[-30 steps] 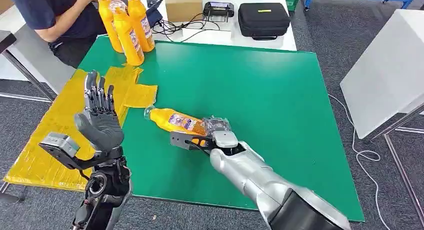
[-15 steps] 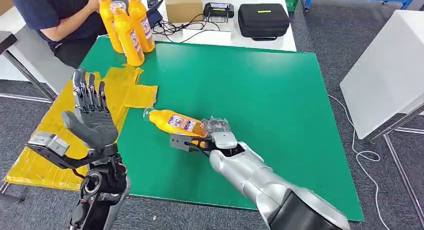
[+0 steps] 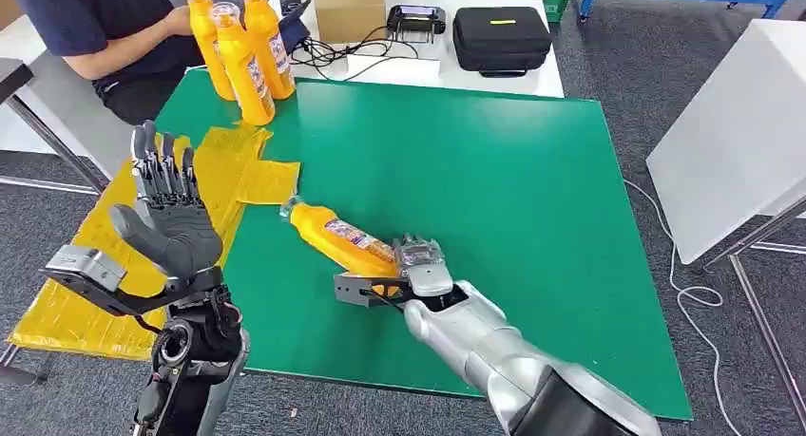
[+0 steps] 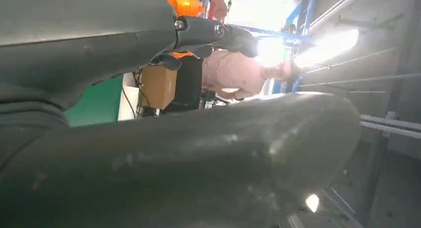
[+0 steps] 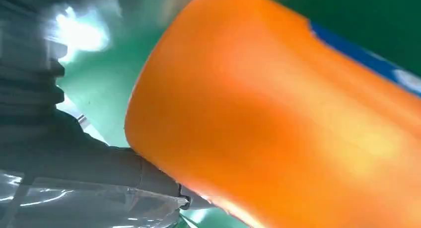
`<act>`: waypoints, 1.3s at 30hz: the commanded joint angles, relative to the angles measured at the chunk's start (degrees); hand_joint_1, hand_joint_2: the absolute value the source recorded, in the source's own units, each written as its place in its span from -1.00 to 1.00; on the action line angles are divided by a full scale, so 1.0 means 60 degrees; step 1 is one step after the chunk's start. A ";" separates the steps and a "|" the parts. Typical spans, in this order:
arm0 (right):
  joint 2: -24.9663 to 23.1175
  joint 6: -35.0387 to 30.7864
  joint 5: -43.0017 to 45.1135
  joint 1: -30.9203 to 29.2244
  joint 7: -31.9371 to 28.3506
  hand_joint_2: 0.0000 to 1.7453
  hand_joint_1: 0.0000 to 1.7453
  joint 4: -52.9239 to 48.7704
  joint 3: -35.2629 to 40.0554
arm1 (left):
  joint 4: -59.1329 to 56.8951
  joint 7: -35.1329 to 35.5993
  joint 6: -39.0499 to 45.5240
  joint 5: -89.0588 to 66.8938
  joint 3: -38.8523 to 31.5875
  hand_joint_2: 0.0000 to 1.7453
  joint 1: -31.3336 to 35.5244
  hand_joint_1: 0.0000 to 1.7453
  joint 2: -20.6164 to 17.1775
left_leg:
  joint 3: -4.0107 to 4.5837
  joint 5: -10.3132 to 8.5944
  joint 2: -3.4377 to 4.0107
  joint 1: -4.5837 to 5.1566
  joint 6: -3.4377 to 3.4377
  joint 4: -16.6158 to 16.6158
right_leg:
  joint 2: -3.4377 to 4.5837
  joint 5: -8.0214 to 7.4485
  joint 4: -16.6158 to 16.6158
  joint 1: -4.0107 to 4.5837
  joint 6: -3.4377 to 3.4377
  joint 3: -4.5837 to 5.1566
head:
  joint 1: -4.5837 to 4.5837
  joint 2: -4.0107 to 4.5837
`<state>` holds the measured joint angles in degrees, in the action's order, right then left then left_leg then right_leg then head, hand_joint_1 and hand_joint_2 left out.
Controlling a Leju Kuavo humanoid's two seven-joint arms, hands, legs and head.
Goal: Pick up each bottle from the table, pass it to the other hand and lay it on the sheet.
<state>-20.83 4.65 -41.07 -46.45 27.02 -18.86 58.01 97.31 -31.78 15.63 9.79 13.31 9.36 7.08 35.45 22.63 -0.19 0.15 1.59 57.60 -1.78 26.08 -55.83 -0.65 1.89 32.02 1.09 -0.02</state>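
1. Nearest to me, the right hand (image 3: 418, 265) comes in low over the green table (image 3: 532, 199), its fingers opened beside the base end of an orange bottle (image 3: 340, 238). The right wrist view shows the bottle's orange body (image 5: 278, 118) pressed close against the hand.
2. That bottle is tilted, its capped end pointing away from the robot toward the table's left edge. I cannot tell whether its lower side touches the table.
3. To the left, the left hand (image 3: 169, 208) is raised upright over the table's left edge, palm facing across the table, fingers straight and spread, holding nothing.
4. Behind and below the left hand lies the yellow sheet (image 3: 105, 236), crinkled, running along the table's left side, with a flap lapping onto the green surface just beside the bottle's cap.
5. Farther back, at the table's far-left corner, 3 orange bottles (image 3: 249, 61) stand upright in a tight cluster, just past the sheet's far end.
6. A person (image 3: 105, 23) in a dark top sits at that corner, a hand close to the standing bottles.
7. Beyond the green table, a white table (image 3: 418, 70) carries a cardboard box (image 3: 348, 7), a black case (image 3: 501, 37), a dark device and tangled cables.
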 commanded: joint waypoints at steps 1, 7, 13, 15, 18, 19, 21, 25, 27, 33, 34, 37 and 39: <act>0.0138 0.0242 -0.0293 0.0018 -0.0127 1.00 -0.96 0.0646 -0.0567 | -0.0758 -0.0165 0.0125 0.0197 0.0006 -1.00 0.0512 -1.00 0.0007 | -0.0022 0.0002 -0.0024 -0.0008 -0.0013 -0.0008 | -0.0008 0.0009 0.0015 0.0006 -0.0009 -0.0036 | 0.0000 0.0000; 0.0144 0.0188 -0.0584 0.0038 -0.0213 1.00 0.00 0.0750 -0.0996 | -0.0746 -0.0182 0.0088 0.0281 -0.0010 -1.00 0.0522 -1.00 0.0003 | -0.0016 -0.0001 -0.0022 -0.0005 -0.0011 -0.0009 | -0.0010 0.0006 0.0013 0.0003 -0.0008 -0.0027 | 0.0000 -0.0004; 0.0160 0.0470 -0.0745 -0.0261 0.0027 -1.00 -1.00 0.0698 -0.1338 | -0.0857 -0.0175 0.0098 0.0212 -0.0198 -1.00 0.0525 -1.00 0.0087 | -0.0027 0.0003 -0.0027 -0.0010 -0.0017 -0.0009 | -0.0009 0.0011 0.0017 0.0008 -0.0012 -0.0043 | 0.0000 0.0000; 0.0279 0.0385 -0.1106 -0.0512 0.0313 -1.00 -1.00 0.0405 -0.1391 | -0.0727 -0.0222 0.0120 0.0138 -0.0388 -1.00 0.0278 -1.00 0.0071 | -0.0016 0.0003 -0.0016 -0.0004 -0.0013 -0.0003 | -0.0001 0.0009 0.0007 0.0003 -0.0009 -0.0026 | 0.0000 0.0000; 0.0365 0.0585 -0.1397 -0.0581 0.0386 -1.00 -1.00 0.0142 -0.1733 | -0.0585 -0.0237 0.0019 0.0100 -0.0514 -1.00 0.0167 -1.00 0.0077 | -0.0005 0.0003 -0.0002 -0.0003 -0.0009 -0.0001 | 0.0010 0.0003 0.0004 0.0002 -0.0006 -0.0011 | -0.0004 0.0000; 0.0365 0.0585 -0.1397 -0.0581 0.0386 -1.00 -1.00 0.0142 -0.1733 | -0.0585 -0.0237 0.0019 0.0100 -0.0514 -1.00 0.0167 -1.00 0.0077 | -0.0007 0.0006 -0.0004 -0.0005 -0.0013 0.0003 | 0.0014 0.0007 0.0002 0.0004 -0.0010 -0.0017 | 0.0000 0.0000; 0.0364 0.0580 -0.1478 -0.0519 0.0385 -1.00 -1.00 0.0127 -0.1812 | -0.0561 -0.0223 0.0006 0.0090 -0.0522 -1.00 0.0176 -1.00 0.0098 | -0.0001 0.0002 -0.0011 -0.0002 -0.0009 0.0001 | 0.0001 0.0007 0.0000 0.0001 -0.0007 -0.0010 | -0.0004 -0.0004; 0.0471 0.0280 -0.2099 -0.0613 0.0734 -1.00 -1.00 -0.0059 -0.1711 | -0.0429 -0.0223 0.0045 0.0104 -0.0652 -1.00 0.0054 -1.00 0.0130 | -0.0010 0.0009 -0.0002 -0.0008 -0.0016 0.0003 | 0.0017 0.0009 0.0004 0.0007 -0.0011 -0.0022 | 0.0000 0.0000; 0.0850 0.0315 -0.2766 -0.0744 0.1191 -1.00 -1.00 -0.0966 -0.2065 | -0.0188 -0.0150 -0.0032 -0.0017 -0.0840 -1.00 -0.0191 -1.00 0.0102 | -0.0004 0.0008 -0.0002 -0.0004 -0.0015 0.0004 | 0.0017 0.0009 -0.0001 0.0003 -0.0011 -0.0014 | -0.0004 0.0000; 0.2043 0.1979 -0.5312 0.0213 0.1457 -1.00 -1.00 -0.7035 -0.5231 | -0.0475 -0.0194 -0.0656 -0.0097 -0.0925 -1.00 -0.0431 -1.00 -0.0113 | 0.0031 0.0003 -0.0012 -0.0006 -0.0010 0.0016 | 0.0003 0.0005 -0.0009 0.0005 -0.0006 0.0016 | 0.0000 0.0000; 0.2031 0.2114 -0.5403 0.0266 0.1415 -1.00 -1.00 -0.7192 -0.5330 | -0.0508 -0.0211 -0.0666 -0.0090 -0.0926 -1.00 -0.0420 -1.00 -0.0117 | 0.0024 0.0007 -0.0019 -0.0003 -0.0013 0.0016 | 0.0002 0.0013 -0.0012 0.0002 -0.0009 0.0008 | -0.0004 -0.0004; 0.2012 0.1865 -0.5662 0.0286 0.1238 -1.00 -1.00 -0.7658 -0.5435 | -0.0535 -0.0247 -0.0653 -0.0063 -0.0893 -1.00 -0.0443 -1.00 -0.0229 | 0.0015 0.0009 -0.0025 -0.0005 -0.0016 0.0006 | -0.0004 0.0012 0.0003 0.0005 -0.0007 -0.0007 | -0.0007 0.0000; 0.2086 0.2013 -0.5643 -0.0057 0.1094 -1.00 -1.00 -0.8433 -0.5450 | -0.0447 -0.0321 -0.0610 0.0048 -0.1009 -1.00 -0.0496 -1.00 -0.0367 | -0.0014 0.0022 -0.0019 -0.0006 -0.0026 0.0004 | 0.0010 0.0024 0.0006 0.0005 -0.0015 -0.0033 | 0.0000 0.0000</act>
<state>-12.22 15.54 -74.07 -45.65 35.65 -49.81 32.91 96.80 -33.11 11.94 9.44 8.94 5.95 7.04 35.62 22.63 -0.24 0.19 1.60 57.62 -1.80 26.06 -55.83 -0.67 1.92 32.13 1.09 -0.02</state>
